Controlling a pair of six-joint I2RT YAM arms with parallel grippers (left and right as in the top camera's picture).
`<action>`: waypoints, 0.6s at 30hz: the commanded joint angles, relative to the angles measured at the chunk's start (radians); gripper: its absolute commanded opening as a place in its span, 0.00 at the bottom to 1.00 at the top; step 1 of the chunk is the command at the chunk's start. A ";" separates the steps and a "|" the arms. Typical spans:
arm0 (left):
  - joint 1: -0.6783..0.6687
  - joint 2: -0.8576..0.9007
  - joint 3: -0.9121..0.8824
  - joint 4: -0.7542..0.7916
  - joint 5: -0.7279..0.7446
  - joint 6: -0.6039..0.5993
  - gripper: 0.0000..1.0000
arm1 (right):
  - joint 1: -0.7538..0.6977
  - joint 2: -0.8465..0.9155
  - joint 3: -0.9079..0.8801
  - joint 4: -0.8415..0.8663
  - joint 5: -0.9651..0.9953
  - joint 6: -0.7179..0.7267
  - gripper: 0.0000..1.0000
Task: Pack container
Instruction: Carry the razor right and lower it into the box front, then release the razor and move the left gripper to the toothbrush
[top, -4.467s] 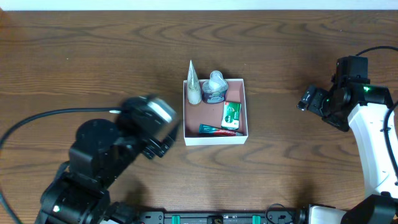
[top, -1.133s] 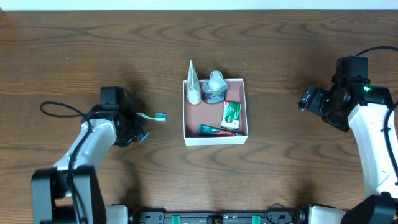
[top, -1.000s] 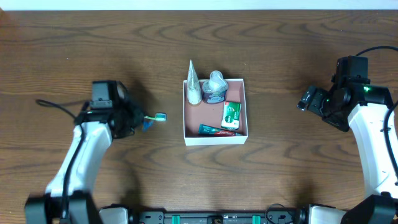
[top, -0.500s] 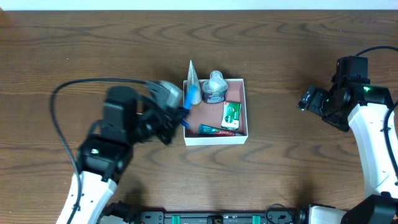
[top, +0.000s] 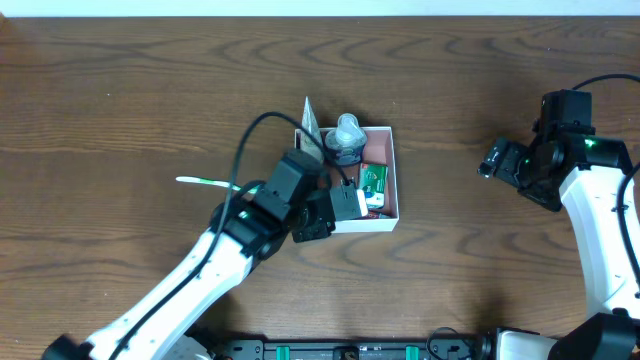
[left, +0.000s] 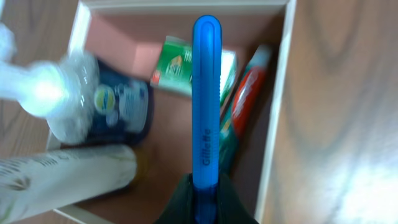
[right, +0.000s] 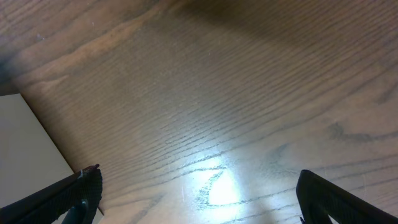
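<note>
The container (top: 392, 170), a white-walled box with a reddish-brown floor, stands mid-table. Inside are a clear bottle (top: 346, 133), a green box (top: 373, 180) and a red toothpaste tube (left: 248, 102); a white tube (top: 310, 122) leans at its far-left corner. My left gripper (top: 342, 205) hovers over the container's front-left part, shut on a blue razor handle (left: 206, 93) that points across the box. The left wrist view shows the container wall (left: 277, 124), the bottle (left: 118, 106) and the white tube (left: 62, 177) below the razor. My right gripper (top: 497, 160) stays open over bare wood at the far right.
A toothbrush (top: 205, 182) lies on the wood left of the container, beside my left arm. My right gripper (right: 199, 208) shows only table grain between its fingers (right: 84, 190), with a pale flat surface (right: 25, 143) at the left.
My left arm has swung right from beside the container to above its front-left part, carrying the blue razor. The right arm has not moved.
</note>
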 joint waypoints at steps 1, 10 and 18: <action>-0.002 0.042 0.011 0.026 -0.109 0.064 0.07 | -0.005 -0.014 0.003 -0.001 0.000 -0.006 0.99; -0.030 0.008 0.011 0.106 -0.077 0.000 0.58 | -0.005 -0.014 0.003 -0.001 0.000 -0.006 0.99; -0.154 -0.238 0.011 0.119 -0.040 -0.277 0.61 | -0.005 -0.014 0.003 -0.001 0.000 -0.006 0.99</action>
